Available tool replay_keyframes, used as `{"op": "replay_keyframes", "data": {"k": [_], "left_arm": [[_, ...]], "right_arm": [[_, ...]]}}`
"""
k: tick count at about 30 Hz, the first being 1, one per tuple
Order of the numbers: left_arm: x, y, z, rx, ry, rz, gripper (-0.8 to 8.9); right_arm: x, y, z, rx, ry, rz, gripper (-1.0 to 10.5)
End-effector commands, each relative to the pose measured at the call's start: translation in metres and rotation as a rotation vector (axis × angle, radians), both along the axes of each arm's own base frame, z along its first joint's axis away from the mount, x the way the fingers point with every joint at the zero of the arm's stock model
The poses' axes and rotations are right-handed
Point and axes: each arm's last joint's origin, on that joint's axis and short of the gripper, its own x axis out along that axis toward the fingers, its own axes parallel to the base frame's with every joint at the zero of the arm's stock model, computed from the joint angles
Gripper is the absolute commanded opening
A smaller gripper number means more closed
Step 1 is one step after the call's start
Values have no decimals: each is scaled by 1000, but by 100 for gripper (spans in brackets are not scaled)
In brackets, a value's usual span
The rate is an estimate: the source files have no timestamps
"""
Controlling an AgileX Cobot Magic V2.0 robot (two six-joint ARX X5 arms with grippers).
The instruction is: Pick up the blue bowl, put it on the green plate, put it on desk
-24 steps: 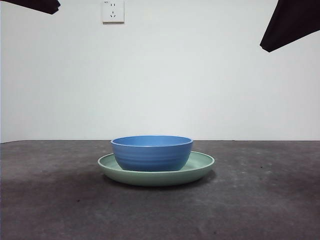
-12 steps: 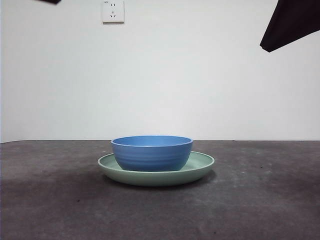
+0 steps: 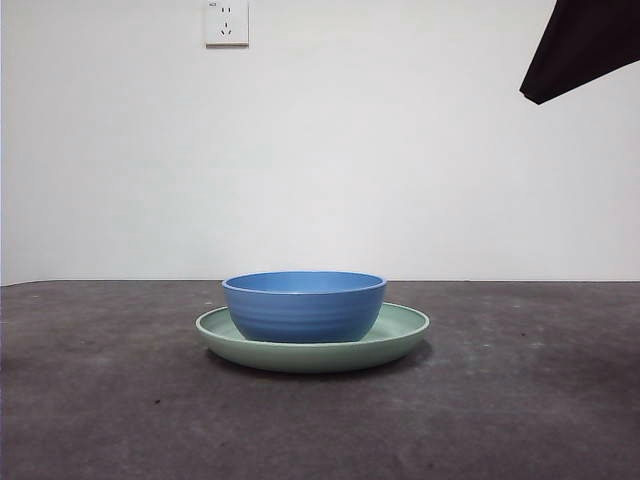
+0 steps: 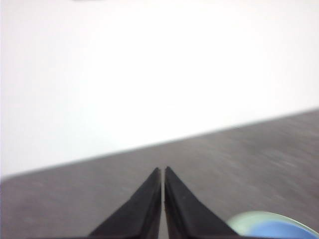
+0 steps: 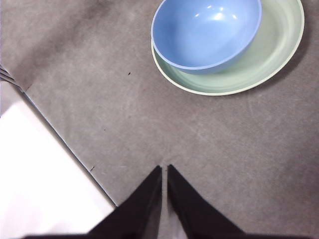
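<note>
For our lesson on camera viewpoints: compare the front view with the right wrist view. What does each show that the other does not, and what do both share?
Only the front view shows the white wall, the wall socket and the ridged outer wall of the blue bowl. Only the right wrist view shows the bowl's empty inside, the right claw with its jaws together above bare desk, and the desk's edge. Both show the bowl sitting off-centre in the green plate, untouched.

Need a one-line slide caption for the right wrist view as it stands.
Right gripper, jaws shut, hangs over the desk, apart from the blue bowl sitting in the green plate.
</note>
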Motion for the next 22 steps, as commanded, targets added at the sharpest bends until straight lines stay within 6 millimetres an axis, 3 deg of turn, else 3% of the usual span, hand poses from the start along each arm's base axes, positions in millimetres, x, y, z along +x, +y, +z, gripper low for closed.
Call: {"op": "replay_keyframes", "data": {"k": [1,11,22], "left_arm": [[-4,7,-20,36,-63,67,10],[-12,19,-107,19,-35,181,10],[-15,20,-160,8,108,199,10]], "right_arm": [[1,2,2,4,-15,15,12],[1,2,2,4,-15,15,12],[1,2,2,4,-15,15,12]]}}
